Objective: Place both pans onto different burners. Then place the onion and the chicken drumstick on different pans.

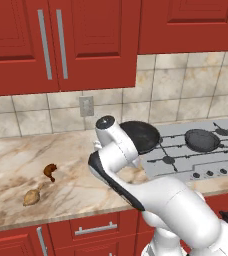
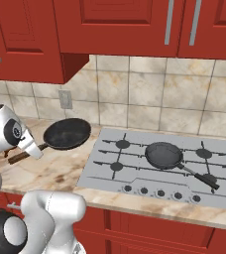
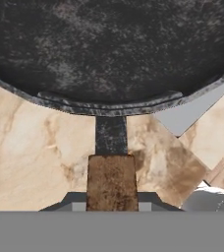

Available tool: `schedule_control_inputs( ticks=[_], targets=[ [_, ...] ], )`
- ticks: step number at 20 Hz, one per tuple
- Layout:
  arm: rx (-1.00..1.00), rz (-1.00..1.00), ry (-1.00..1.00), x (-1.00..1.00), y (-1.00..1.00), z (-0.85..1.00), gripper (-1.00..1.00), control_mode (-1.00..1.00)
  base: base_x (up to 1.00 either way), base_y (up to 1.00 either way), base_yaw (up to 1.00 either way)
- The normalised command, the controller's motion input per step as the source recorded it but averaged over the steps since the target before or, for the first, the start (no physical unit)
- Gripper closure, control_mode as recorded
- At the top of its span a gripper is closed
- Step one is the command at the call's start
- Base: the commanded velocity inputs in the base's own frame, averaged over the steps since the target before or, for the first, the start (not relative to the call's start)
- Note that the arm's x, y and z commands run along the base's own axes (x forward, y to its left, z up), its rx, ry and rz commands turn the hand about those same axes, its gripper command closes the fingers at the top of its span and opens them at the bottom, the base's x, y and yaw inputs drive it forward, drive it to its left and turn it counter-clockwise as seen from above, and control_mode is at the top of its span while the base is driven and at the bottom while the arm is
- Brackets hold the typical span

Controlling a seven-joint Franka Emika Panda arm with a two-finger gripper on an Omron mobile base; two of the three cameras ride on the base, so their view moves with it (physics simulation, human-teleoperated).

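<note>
The cooktop carries the smaller dark-grey pan on a burner. The wider black pan hangs above the worktop beside it, its brown handle clenched in the tool; the arm hides this handle's grip in the left base view. Drumstick and onion lie well apart from the tool.

Wide pan: black, brown wooden handle. Small pan: dark grey. Cooktop: silver-grey. Counter: beige marbled. Onion: tan. Drumstick: reddish-brown. Cabinets: red.

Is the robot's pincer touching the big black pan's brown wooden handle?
Touching. In the hand view, the pincer has its two dark tips closed against both sides of the brown wooden handle of the wide black pan.
</note>
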Motion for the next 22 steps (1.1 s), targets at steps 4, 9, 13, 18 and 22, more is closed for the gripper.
schedule_control_inputs(
  ticks=[4, 9, 13, 18, 22],
  targets=[
    [0.0, -0.06, 0.0, -0.13, -0.3, 0.0, 1.0, -1.0, 0.0, 0.0, 0.0],
    [0.0, -0.04, 0.0, -0.04, -0.28, 0.0, 1.0, -1.0, 0.0, 0.0, 0.0],
    [0.0, -0.03, 0.0, 0.0, -0.28, 0.0, 1.0, -1.0, 0.0, 0.0, 0.0],
    [0.0, -0.03, 0.02, 0.0, -0.24, -0.02, 1.0, -1.0, 0.0, 0.0, 0.0],
    [0.0, -0.02, 0.05, 0.0, -0.2, -0.08, 1.0, -1.0, 0.0, 0.0, 0.0]
  ],
)
